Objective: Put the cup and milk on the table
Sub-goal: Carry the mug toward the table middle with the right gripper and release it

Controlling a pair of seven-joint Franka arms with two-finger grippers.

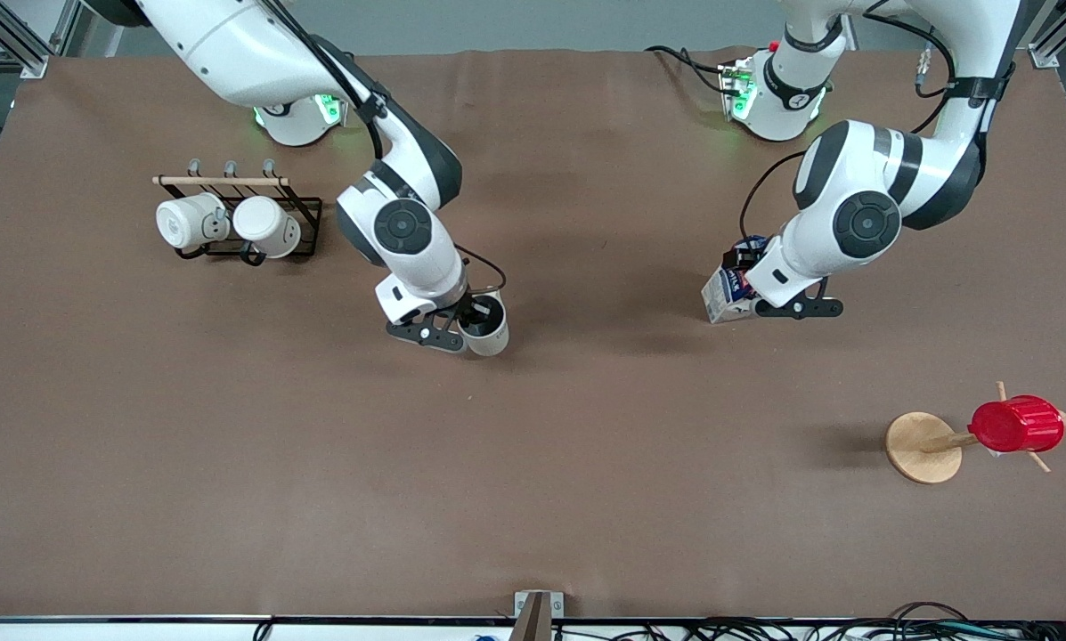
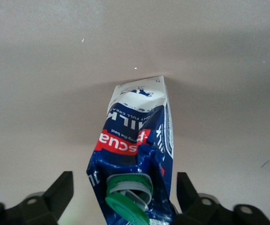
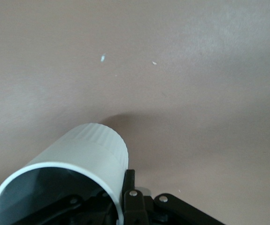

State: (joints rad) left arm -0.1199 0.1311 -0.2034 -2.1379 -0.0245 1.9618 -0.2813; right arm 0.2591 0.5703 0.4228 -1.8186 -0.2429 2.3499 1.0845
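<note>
The cup point(image 1: 488, 329), a cream mug with a grey inside, is over the middle of the brown table point(image 1: 533, 481). My right gripper point(image 1: 470, 318) is shut on its rim, one finger inside and one outside. In the right wrist view the cup point(image 3: 85, 150) fills the corner beside my right gripper point(image 3: 120, 192), its base close to the tabletop. The milk point(image 1: 727, 296), a blue and white carton, stands on the table toward the left arm's end. My left gripper point(image 1: 753, 283) is open around its top. In the left wrist view the milk point(image 2: 135, 140) sits between my left gripper's point(image 2: 125, 192) fingers point(image 2: 62, 192), its green cap open.
A black rack point(image 1: 305, 214) holding two white mugs point(image 1: 190, 221) stands toward the right arm's end. A wooden stand point(image 1: 923, 447) carrying a red ribbed cup point(image 1: 1017, 424) stands toward the left arm's end, nearer the front camera than the milk.
</note>
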